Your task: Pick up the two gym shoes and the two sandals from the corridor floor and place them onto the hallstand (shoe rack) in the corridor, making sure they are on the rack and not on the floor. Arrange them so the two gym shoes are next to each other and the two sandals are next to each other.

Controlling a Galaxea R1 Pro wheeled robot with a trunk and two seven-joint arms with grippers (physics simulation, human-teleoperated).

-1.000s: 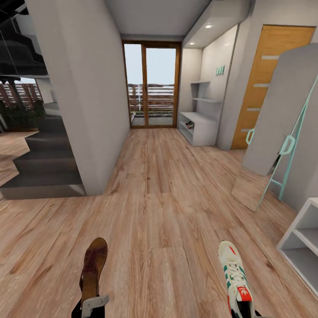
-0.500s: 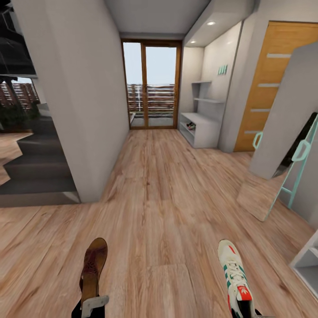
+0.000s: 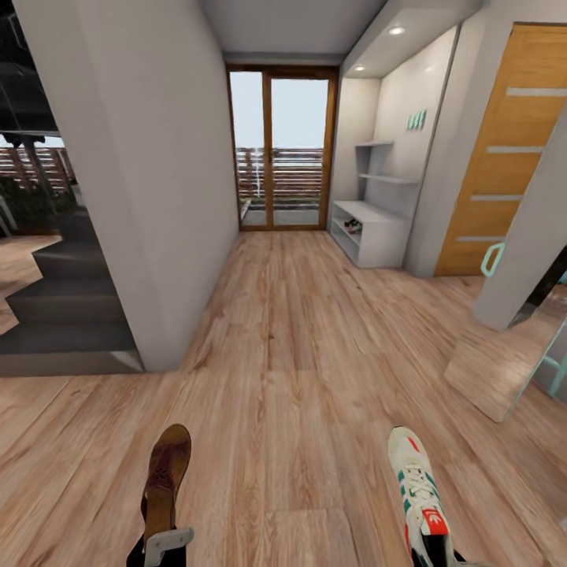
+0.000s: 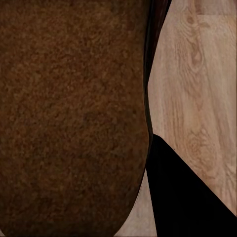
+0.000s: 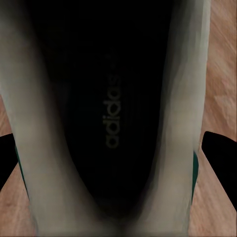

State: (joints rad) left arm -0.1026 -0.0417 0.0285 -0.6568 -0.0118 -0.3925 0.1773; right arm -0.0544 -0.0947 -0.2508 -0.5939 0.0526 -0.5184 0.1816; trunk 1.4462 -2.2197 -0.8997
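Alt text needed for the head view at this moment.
A brown sandal in the left tool and a white gym shoe at the right arm are carried over the corridor floor toward a distant white hallstand beside glass doors.

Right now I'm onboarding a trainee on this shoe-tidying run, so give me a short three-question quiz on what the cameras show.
1. True or false: the left gripper carries a brown sandal.
2. What does the right gripper carry? A) a white gym shoe B) a slipper C) nothing
3. Fill in: the white shoe rack stands at the corridor's far end, beside the glass ____.

Key: 1 true; 2 A; 3 doors.
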